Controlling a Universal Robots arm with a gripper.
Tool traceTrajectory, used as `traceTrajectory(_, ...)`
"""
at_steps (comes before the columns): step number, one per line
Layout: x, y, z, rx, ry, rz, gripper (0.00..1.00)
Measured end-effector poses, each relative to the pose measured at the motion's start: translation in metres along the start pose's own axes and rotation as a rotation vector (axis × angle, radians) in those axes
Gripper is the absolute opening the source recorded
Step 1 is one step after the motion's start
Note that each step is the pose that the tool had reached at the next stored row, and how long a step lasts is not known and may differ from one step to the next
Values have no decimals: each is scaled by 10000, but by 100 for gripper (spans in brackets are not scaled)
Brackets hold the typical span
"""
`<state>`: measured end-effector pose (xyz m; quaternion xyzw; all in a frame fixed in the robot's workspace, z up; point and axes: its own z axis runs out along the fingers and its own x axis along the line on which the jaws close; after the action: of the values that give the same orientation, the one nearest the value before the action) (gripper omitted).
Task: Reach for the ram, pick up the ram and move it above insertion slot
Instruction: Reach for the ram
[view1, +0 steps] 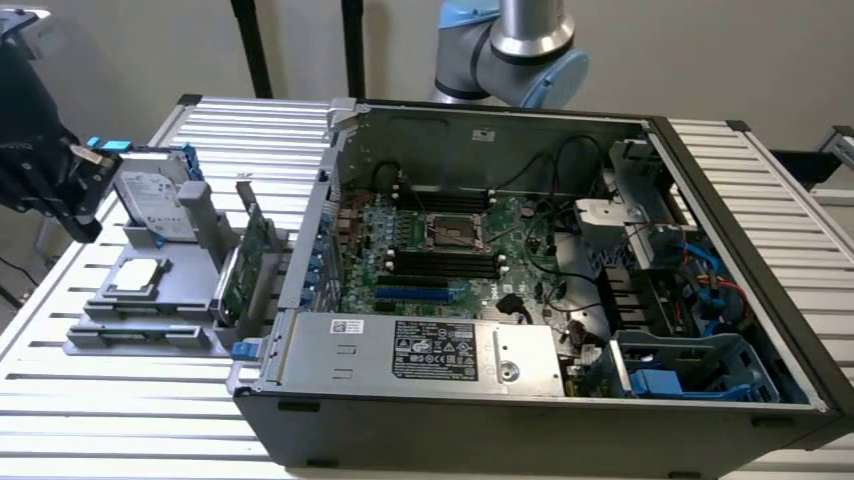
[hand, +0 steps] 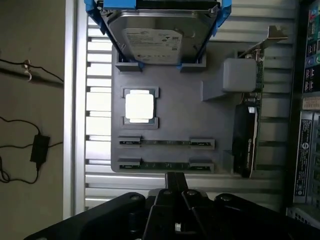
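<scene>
Two ram sticks stand on edge in the grey holder (hand: 170, 120). One ram stick (hand: 165, 143) is farther from my fingers, and the other ram stick (hand: 162, 165) is just beyond my fingertips. My gripper (hand: 175, 186) hovers above the holder's near edge, shut with nothing in it. In the exterior view the gripper (view1: 74, 205) hangs at the far left, beside the holder (view1: 147, 335) and apart from it. The black insertion slots (view1: 441, 262) lie on the motherboard inside the open computer case (view1: 534, 400).
The holder also carries a silver hard drive (hand: 155, 37) in a blue frame, a square processor (hand: 139, 106) and a taller green card (hand: 250, 135) with a metal bracket. Case walls and cables (view1: 667, 260) ring the motherboard. Everything rests on a slatted metal table (view1: 120, 420).
</scene>
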<state>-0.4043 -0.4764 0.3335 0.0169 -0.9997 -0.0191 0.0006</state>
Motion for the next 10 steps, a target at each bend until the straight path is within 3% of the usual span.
traceTrajectory(10,0,-1,0,1,68,-1782,11)
